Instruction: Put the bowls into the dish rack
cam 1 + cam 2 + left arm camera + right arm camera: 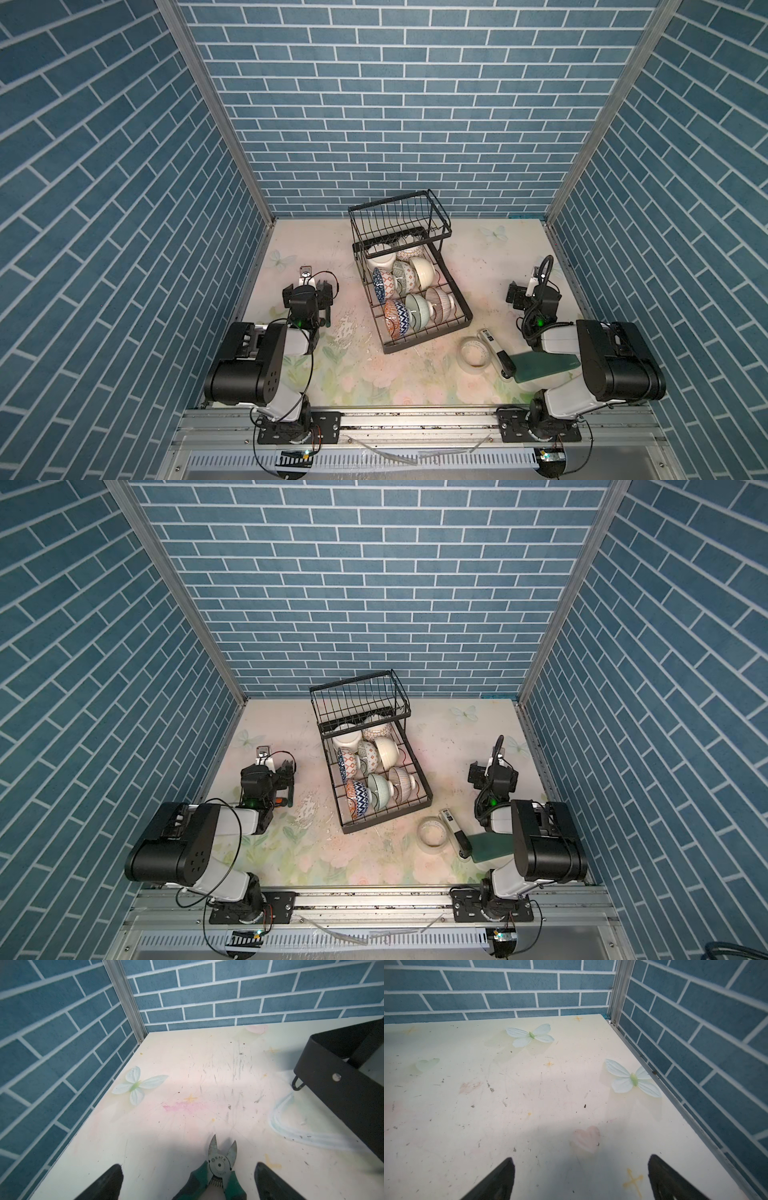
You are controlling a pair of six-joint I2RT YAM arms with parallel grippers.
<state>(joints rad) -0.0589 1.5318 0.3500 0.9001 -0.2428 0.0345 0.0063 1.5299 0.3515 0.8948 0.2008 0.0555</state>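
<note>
Wrist views show both arms' jaws wide apart, empty, cutters [220, 1164] lying between the left pair.

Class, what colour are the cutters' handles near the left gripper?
Green handles, clearest in the left wrist view.

Black wire dish rack [452, 282]; bowls [422, 272] in cream, pale green, brown stripes and blue-and-orange patterns; pastel floral surface [374, 374]; blue brick-patterned walls [415, 104].
</note>
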